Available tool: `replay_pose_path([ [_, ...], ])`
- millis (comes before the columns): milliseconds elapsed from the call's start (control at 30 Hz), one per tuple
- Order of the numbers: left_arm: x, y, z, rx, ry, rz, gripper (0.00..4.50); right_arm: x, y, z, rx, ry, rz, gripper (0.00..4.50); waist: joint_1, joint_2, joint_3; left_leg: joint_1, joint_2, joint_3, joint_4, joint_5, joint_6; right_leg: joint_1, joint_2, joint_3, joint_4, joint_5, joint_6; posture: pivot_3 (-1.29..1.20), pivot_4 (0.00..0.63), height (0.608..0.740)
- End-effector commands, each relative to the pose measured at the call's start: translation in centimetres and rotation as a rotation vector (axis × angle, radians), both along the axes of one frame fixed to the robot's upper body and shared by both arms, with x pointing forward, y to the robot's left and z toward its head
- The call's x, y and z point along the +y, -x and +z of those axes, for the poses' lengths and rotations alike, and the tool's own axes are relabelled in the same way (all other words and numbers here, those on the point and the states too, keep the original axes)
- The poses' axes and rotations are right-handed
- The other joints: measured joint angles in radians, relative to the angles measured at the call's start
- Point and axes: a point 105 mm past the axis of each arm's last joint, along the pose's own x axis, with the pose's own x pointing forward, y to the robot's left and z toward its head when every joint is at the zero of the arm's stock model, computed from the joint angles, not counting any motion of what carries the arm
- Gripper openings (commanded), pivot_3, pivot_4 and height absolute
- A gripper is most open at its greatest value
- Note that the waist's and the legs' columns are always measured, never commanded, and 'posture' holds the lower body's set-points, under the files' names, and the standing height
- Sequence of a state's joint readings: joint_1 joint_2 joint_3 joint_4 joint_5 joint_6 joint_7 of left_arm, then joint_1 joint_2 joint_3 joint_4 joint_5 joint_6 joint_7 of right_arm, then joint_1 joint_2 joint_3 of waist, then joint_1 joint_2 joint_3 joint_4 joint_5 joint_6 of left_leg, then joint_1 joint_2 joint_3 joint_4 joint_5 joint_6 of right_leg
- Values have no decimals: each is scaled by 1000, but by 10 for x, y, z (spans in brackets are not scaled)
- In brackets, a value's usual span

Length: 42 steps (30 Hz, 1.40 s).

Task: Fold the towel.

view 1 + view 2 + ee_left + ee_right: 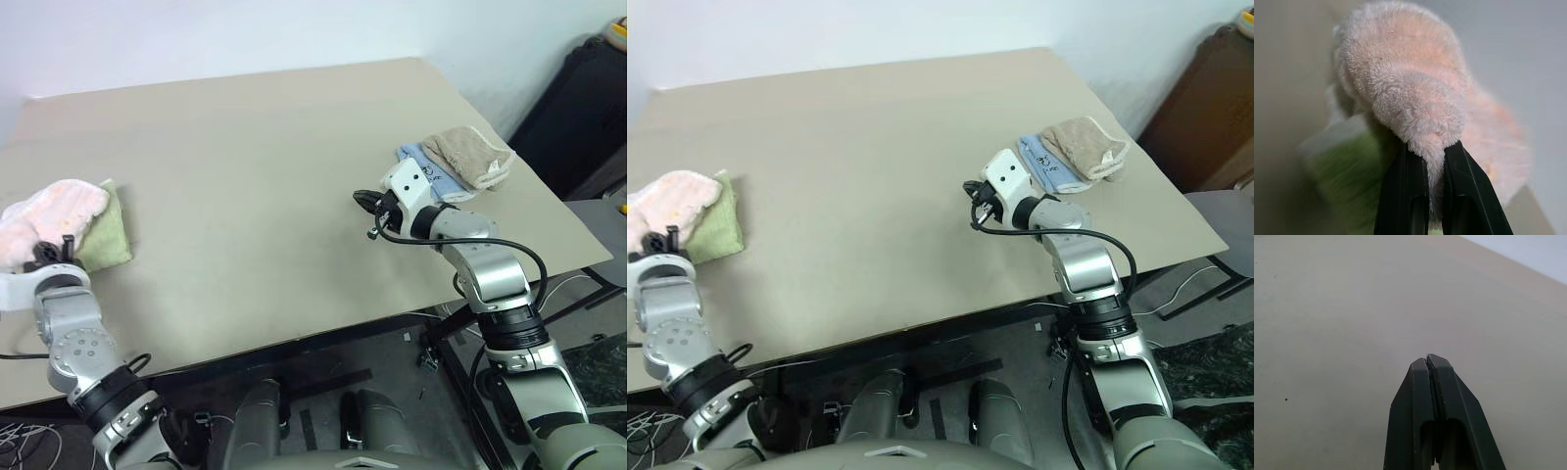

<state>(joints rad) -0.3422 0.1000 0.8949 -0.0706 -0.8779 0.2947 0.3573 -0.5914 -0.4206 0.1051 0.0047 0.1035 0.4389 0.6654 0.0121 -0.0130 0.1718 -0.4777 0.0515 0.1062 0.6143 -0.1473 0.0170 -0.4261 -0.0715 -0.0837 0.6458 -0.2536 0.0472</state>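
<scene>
At about eight o'clock in the head view, nearest you on the left, your left gripper was clamped on the long pale pink terry towel. In the left wrist view its two black fingers pinched a fold of that fluffy pink pile between them, with only the cloth's thickness keeping them apart. The towel lay bunched in a soft heap at the left edge of the flat beige tabletop, round nine o'clock, partly running out of the picture. It rested on and against the folded light green terry towel, which stuck out from under it toward the table's middle. In the wrist view that green cloth showed as a blur just beside the fingers and below the pink heap.

At about three o'clock, a little farther out, your right gripper hung over bare tabletop with nothing in it. The right wrist view showed its fingers pressed together tip to tip, only plain beige surface ahead of them. It sat well apart from the pink towel, with the whole middle of the table between the two.

Farther on, toward two o'clock near the table's right edge, the folded tan terry towel with white edging lay on top of a folded light blue cloth bearing a small dark printed mark. That pile was just behind the right wrist.
</scene>
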Motion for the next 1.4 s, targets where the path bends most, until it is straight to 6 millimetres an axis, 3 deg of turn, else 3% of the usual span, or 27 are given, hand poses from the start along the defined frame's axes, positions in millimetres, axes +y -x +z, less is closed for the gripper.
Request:
replay_pose_path([
  [33,-4,3,-7,-4,44,-7,682,4,1,15,-56,-9,23,0,-1,0,0,0,0,0,-1,0,0,0,0,0,0,0,0,0,150,740],
  [400,-5,8,-2,-26,35,-92,4329,6,3,12,-46,-13,32,0,-7,0,0,0,0,0,-3,0,0,-2,0,1,-2,0,0,0,150,740],
  [433,-9,9,-3,-33,42,-123,4455,7,3,12,-45,-14,32,0,-8,0,0,0,0,0,-3,0,0,-2,0,1,-3,0,0,0,150,740],
  [533,-19,11,0,-74,45,-223,4455,7,4,12,-45,-16,33,0,-10,1,0,0,0,0,-5,0,0,-2,0,1,-5,0,0,0,150,740],
  [767,-55,25,9,-80,-132,-561,4455,9,5,11,-39,-20,37,0,-25,1,0,0,-1,1,-15,0,0,-3,-2,0,-16,1,-2,0,150,740],
  [867,-85,23,13,-15,-299,-766,4455,11,4,11,-37,-22,38,0,-26,1,0,0,-2,2,-18,0,0,-5,-3,1,-17,1,-2,0,150,740],
  [967,-129,12,9,120,-582,-1007,4455,9,3,12,-38,-28,31,0,-23,1,0,-1,-2,2,-20,0,0,-7,-3,1,-17,1,-2,0,150,740],
  [1067,-154,-6,15,152,-814,-1110,4455,8,3,13,-36,-37,21,0,-24,1,0,-1,-2,7,-24,0,-1,-10,-6,0,-18,2,-5,0,150,740],
  [1233,-180,-40,38,76,-1014,-1148,4455,2,2,14,-10,-94,-21,0,-25,1,0,-2,0,17,-28,0,-1,-13,-10,0,-17,7,-6,0,150,740],
  [1400,-193,-53,45,52,-1125,-1233,4455,-10,5,8,16,-126,-66,0,-28,1,0,-2,3,23,-23,0,0,-14,-8,0,-15,6,-2,0,150,740],
])
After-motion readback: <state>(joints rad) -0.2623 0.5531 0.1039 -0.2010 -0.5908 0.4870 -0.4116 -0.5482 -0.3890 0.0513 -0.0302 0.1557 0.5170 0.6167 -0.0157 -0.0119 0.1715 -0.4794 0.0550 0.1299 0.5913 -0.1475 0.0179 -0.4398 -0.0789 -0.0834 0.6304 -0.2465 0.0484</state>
